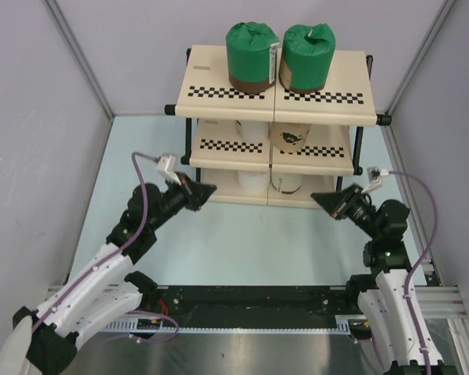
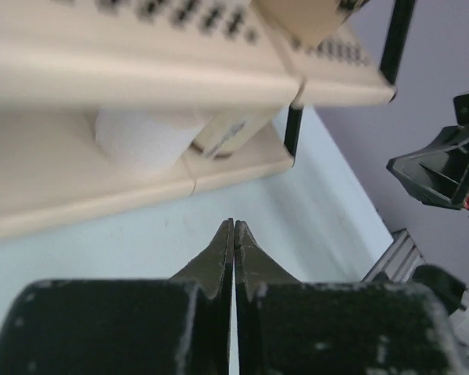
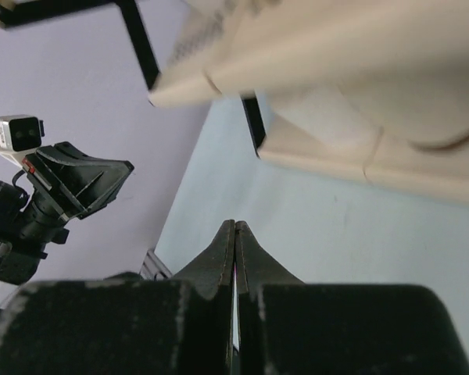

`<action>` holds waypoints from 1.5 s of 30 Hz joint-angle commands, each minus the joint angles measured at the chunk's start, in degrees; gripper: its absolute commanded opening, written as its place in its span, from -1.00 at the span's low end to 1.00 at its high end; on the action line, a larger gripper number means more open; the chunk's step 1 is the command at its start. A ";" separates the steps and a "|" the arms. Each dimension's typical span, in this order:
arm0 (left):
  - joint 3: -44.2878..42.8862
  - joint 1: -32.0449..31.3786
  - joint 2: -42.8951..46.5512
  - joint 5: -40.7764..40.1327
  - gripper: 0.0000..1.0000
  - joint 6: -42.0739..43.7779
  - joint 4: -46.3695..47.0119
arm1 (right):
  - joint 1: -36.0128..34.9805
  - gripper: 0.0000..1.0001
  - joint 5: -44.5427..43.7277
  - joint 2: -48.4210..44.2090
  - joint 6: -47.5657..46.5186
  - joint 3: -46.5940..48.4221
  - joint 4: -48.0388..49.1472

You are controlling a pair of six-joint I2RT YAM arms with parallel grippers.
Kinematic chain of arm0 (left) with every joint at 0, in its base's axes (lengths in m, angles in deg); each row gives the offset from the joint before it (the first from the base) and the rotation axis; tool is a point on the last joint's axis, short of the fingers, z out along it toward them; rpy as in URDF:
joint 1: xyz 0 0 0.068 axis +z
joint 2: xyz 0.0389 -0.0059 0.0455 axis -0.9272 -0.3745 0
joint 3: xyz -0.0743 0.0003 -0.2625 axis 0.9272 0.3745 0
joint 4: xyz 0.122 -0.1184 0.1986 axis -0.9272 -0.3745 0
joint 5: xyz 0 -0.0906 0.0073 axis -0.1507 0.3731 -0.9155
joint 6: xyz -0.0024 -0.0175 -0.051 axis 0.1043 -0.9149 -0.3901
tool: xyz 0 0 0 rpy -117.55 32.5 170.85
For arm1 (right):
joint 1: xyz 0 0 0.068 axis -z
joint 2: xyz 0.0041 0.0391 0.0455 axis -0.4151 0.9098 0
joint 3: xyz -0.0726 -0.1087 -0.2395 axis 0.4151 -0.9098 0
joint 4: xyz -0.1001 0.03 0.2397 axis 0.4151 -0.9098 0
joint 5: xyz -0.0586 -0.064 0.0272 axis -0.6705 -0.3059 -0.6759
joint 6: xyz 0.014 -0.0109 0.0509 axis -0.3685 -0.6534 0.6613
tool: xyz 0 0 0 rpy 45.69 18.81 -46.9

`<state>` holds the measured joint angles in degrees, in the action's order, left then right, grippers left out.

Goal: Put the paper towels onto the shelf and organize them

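Top external: green-wrapped rolls (image 1: 252, 56) atop shelf (image 1: 217, 75)

No word, brand or number can be read in any view. A narrow white label (image 1: 273, 59) stands between the two green-wrapped rolls (image 1: 252, 47) on the top tier of the shelf (image 1: 211, 78), and a dark printed mark (image 1: 291, 139) shows on the tan roll (image 1: 295, 127) on the middle tier, both too small to make out. In the left wrist view, small print (image 2: 234, 127) on a beige wrapper (image 2: 215, 142) is blurred.

A robotics lab cell (plain partition walls (image 1: 31, 117)), arms (image 1: 102, 266) bolted to an aluminium rail (image 1: 442, 295).
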<state>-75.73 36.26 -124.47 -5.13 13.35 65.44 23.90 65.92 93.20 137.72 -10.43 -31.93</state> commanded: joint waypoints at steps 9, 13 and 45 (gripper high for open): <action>-34.33 -0.16 -16.99 1.27 -0.99 6.05 -4.33 | 0.18 -1.00 -4.12 13.12 -7.97 35.44 -9.26; -28.96 -0.07 -15.06 0.74 -0.99 4.82 -2.14 | -0.26 -1.00 -5.88 12.07 -12.45 35.44 -15.94; -18.15 0.02 9.28 -30.63 1.00 8.16 -41.32 | 0.18 0.99 -38.69 4.07 -17.38 28.33 -49.35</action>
<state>-95.82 36.26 -117.74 -31.75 24.12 27.87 23.90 28.28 98.51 118.73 20.78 -80.60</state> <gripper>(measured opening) 0.996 0.994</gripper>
